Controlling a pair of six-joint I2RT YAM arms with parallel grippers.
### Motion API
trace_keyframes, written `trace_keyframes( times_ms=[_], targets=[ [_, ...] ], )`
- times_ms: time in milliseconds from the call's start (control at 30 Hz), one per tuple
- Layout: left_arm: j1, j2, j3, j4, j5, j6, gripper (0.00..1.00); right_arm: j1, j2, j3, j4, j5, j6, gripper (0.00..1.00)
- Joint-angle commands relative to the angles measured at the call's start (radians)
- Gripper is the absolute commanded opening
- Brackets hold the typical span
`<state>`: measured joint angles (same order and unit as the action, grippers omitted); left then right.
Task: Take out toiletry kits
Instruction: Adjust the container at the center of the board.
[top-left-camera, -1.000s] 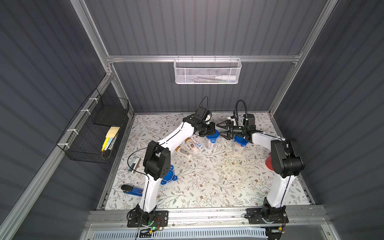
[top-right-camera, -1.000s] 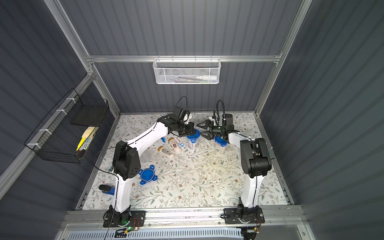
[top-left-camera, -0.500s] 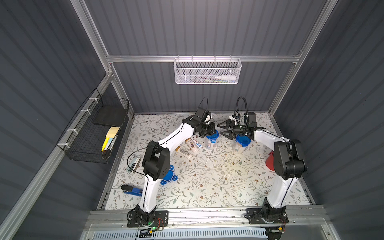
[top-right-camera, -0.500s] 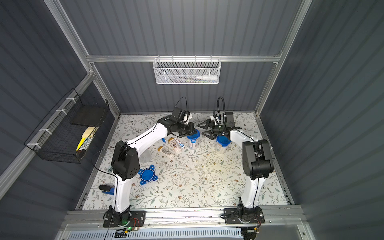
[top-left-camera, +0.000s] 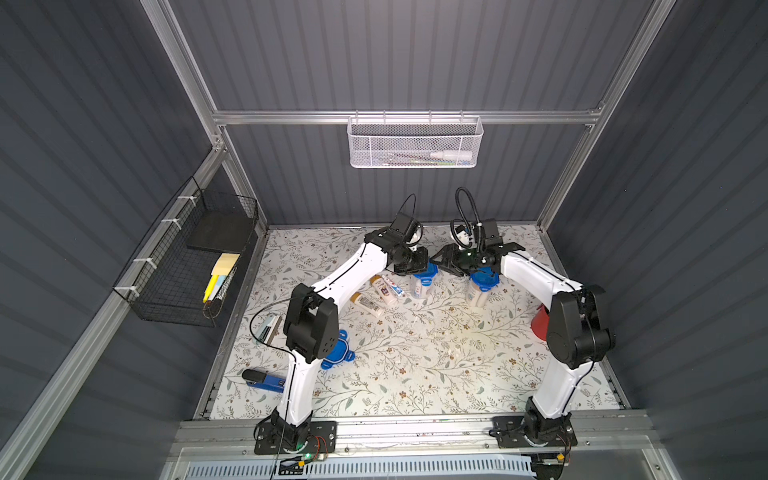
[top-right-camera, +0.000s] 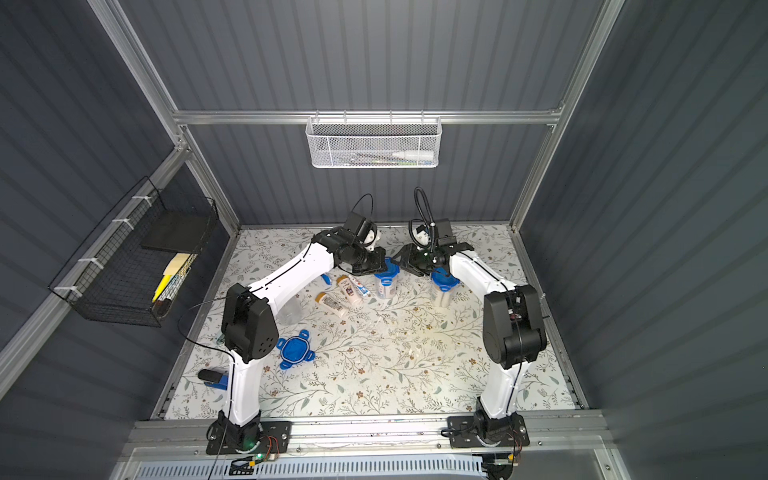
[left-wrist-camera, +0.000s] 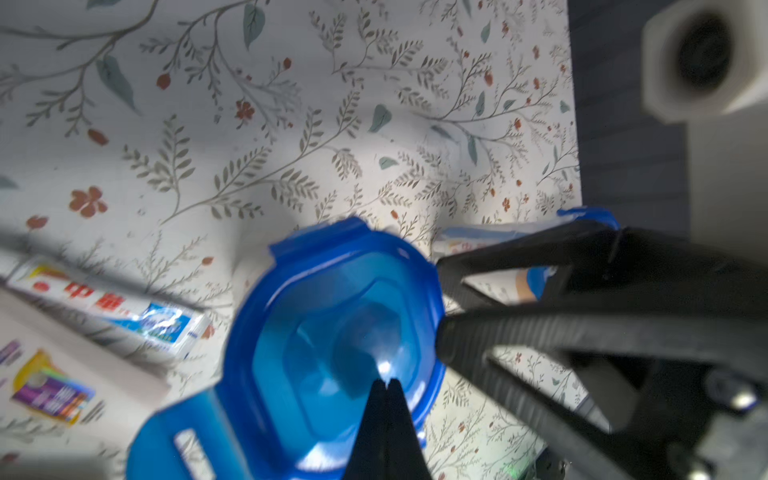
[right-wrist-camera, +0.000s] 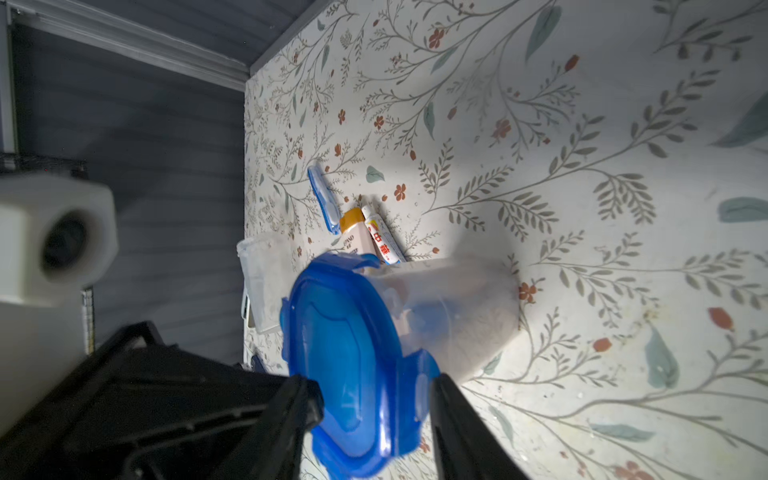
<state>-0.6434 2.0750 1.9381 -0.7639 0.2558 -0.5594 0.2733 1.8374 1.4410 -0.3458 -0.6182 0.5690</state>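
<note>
Right wrist view gives us the closest look. The right gripper (right-wrist-camera: 374, 399) has its jaws standing apart on either side of the rim of the blue clip lid (right-wrist-camera: 345, 353), with one clip flap between them (blur keeps us from telling whether they already pinch it). That lid sits on an upright clear jar (right-wrist-camera: 457, 307) toward the back of the floral table (top-left-camera: 415, 353).

Over the same lid, the left gripper (left-wrist-camera: 387, 384) has its jaws pressed together, with the tips on or just above the lid's centre. We read this as pinning the jar so it will not tip or slide while the right arm works the clip.

One kit lies loose on the table just beside the jar: a toothpaste tube (right-wrist-camera: 384, 243) touching a white bottle (right-wrist-camera: 355, 237), with a blue toothbrush (right-wrist-camera: 322, 199) next to them. Something blue shows faintly through the jar wall, probably the next kit. A second lidded jar (top-left-camera: 478, 293) stands near, its contents not yet taken out.
</note>
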Motion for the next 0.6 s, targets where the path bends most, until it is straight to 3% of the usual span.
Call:
trace_keyframes(
  times_ms=[0,100,267,400,567],
  targets=[
    [-0.016,-0.056,-0.07,-0.17,-0.072,0.029,0.0,0.002,-0.014,0.057,-0.027,0.077,-0.029,0.45],
    [-0.019,-0.133,-0.135,-0.155,-0.075,0.025,0.0,0.013,-0.003,0.075,0.008,0.091,-0.021,0.41],
    [-0.021,-0.164,-0.198,-0.164,-0.11,0.03,0.0,0.06,0.047,0.15,-0.012,0.211,-0.094,0.22],
    [-0.021,-0.131,-0.168,-0.141,-0.098,0.033,0.0,0.107,0.14,0.256,-0.136,0.276,-0.145,0.2],
    [-0.021,-0.076,-0.067,-0.152,-0.094,0.051,0.0,0.127,0.156,0.238,-0.161,0.379,-0.173,0.2]
  ],
)
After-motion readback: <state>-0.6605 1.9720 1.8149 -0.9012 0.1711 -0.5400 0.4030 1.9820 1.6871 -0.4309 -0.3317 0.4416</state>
